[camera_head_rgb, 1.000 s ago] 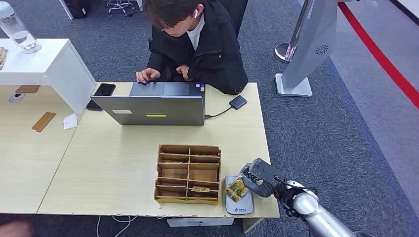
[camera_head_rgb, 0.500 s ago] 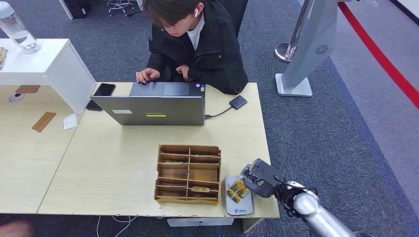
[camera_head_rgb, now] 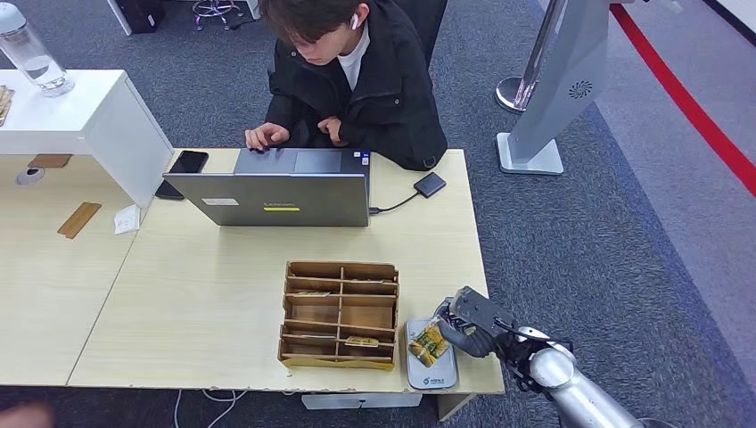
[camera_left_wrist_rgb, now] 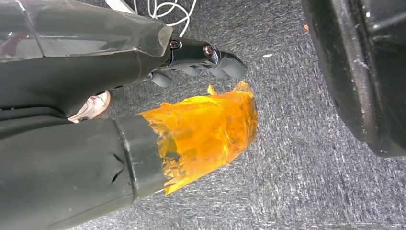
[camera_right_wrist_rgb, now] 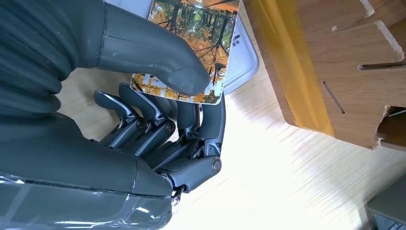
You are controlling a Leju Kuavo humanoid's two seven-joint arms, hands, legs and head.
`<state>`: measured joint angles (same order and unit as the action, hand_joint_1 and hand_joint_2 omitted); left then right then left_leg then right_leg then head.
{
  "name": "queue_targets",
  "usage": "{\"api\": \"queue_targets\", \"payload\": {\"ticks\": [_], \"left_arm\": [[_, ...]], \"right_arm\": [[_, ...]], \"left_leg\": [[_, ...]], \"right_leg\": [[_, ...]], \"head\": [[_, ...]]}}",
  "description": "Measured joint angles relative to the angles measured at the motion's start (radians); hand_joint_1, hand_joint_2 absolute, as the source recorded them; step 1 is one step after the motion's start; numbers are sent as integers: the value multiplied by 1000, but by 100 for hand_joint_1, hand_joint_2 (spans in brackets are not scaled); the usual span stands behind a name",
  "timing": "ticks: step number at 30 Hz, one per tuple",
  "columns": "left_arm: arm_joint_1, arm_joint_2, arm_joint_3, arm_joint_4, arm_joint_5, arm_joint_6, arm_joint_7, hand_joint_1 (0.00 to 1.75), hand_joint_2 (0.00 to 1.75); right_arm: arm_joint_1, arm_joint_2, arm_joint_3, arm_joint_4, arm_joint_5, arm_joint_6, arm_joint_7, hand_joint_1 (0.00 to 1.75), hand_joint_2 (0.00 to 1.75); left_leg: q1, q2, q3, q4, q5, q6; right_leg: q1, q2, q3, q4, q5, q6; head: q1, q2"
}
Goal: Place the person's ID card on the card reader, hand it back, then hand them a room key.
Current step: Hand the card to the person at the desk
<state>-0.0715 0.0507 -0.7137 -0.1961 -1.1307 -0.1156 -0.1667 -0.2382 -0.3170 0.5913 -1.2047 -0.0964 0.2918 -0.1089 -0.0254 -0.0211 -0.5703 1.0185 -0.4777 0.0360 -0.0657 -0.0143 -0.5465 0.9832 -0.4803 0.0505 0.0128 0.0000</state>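
Note:
My right hand (camera_head_rgb: pixel 471 325) pinches the ID card (camera_head_rgb: pixel 428 341), a card printed with an autumn forest, at the table's front right corner. The card lies over the grey-white card reader (camera_head_rgb: pixel 431 369); I cannot tell whether it touches it. Up close, the thumb (camera_right_wrist_rgb: pixel 158 55) presses on the ID card (camera_right_wrist_rgb: pixel 201 28) with dark fingers under it, and the card reader (camera_right_wrist_rgb: pixel 242 60) shows behind. Room key cards (camera_head_rgb: pixel 361 341) lie in the wooden organiser (camera_head_rgb: pixel 339 312) just left of the reader. My left hand (camera_left_wrist_rgb: pixel 191 62) hangs over grey carpet, holding nothing, its thumb wrapped in orange tape.
A person (camera_head_rgb: pixel 352 76) in a black jacket sits at the far side, hands at an open laptop (camera_head_rgb: pixel 276 196). A phone (camera_head_rgb: pixel 187 161) and a small black box (camera_head_rgb: pixel 430 185) flank the laptop. A white counter (camera_head_rgb: pixel 85 111) with a bottle (camera_head_rgb: pixel 34 55) stands far left.

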Motion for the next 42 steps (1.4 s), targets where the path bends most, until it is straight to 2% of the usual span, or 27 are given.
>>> {"api": "queue_targets", "payload": {"ticks": [15, 27, 42], "left_arm": [[0, -1, 0, 0, 18, -28, -3, 0, 0], [5, 0, 0, 0, 70, -71, -3, 0, 0], [6, 0, 0, 0, 77, -88, -2, 0, 0]], "right_arm": [[-7, -3, -8, -13, -4, 7, -10, 175, 175], [-20, -56, -64, -112, -8, 9, -14, 175, 175], [-23, -66, -77, -131, -7, 8, -15, 175, 175]], "left_leg": [[0, 0, 0, 0, 0, 0], [0, 0, 0, 0, 0, 0], [0, 0, 0, 0, 0, 0]], "right_leg": [[0, 0, 0, 0, 0, 0], [0, 0, 0, 0, 0, 0], [0, 0, 0, 0, 0, 0]], "head": [[0, 0], [0, 0], [0, 0]]}}
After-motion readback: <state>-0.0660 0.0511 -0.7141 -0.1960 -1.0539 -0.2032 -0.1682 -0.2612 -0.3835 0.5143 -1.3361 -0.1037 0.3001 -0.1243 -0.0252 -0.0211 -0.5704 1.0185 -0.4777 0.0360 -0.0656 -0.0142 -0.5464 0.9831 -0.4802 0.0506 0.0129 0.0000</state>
